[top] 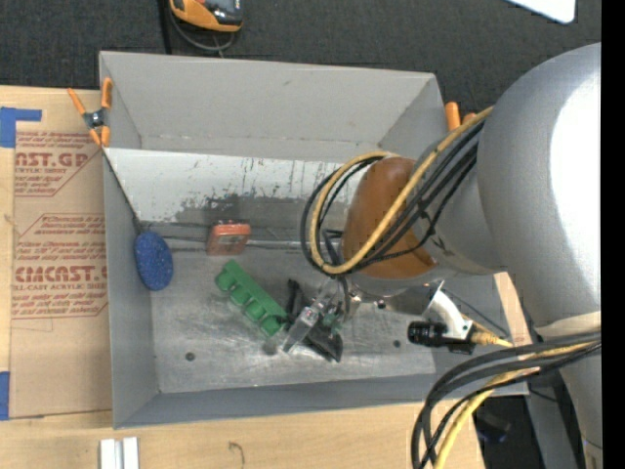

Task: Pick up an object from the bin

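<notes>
- Green ridged block [250, 299] is lying on the floor of the bin [195, 360], its long axis running from upper left down to lower right in your view.
- Your gripper [311, 328] is sitting right at the block's lower-right end, touching it or nearly so. You are not getting a clear enough look to tell whether the jaws are apart or together, or whether anything is between them.
- Black bits [327, 345] are crowding just beyond that same end of the block, under the gripper.
- Blue oval [153, 261] is resting well to the block's left, and an orange piece [229, 234] is lying just above the block.
- You are likely needing the jaws straddling the block across its narrow width, not along its length.
</notes>
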`<action>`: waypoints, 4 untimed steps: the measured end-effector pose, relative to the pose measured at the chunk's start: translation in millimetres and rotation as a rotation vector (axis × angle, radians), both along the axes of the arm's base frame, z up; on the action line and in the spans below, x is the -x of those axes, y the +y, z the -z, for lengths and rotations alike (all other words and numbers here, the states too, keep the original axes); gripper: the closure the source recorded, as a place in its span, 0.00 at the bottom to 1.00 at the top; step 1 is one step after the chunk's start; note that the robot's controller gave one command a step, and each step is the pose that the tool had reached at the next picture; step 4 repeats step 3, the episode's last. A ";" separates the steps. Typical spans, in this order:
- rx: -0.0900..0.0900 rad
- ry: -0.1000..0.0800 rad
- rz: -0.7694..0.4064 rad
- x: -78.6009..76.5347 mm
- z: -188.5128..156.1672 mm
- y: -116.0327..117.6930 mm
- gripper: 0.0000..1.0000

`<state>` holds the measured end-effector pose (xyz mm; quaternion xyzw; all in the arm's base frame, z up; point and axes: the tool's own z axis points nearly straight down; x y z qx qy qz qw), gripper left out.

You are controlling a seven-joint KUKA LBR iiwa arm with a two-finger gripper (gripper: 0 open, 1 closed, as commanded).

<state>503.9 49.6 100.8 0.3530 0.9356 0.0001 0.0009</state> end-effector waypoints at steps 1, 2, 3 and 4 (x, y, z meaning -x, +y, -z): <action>0.001 0.003 -0.018 4.2 26.5 18.1 0.00; -0.003 -0.004 0.042 7.2 27.0 32.6 1.00; -0.003 -0.004 0.042 7.2 27.0 32.6 1.00; -0.003 -0.004 0.042 7.2 27.0 32.6 1.00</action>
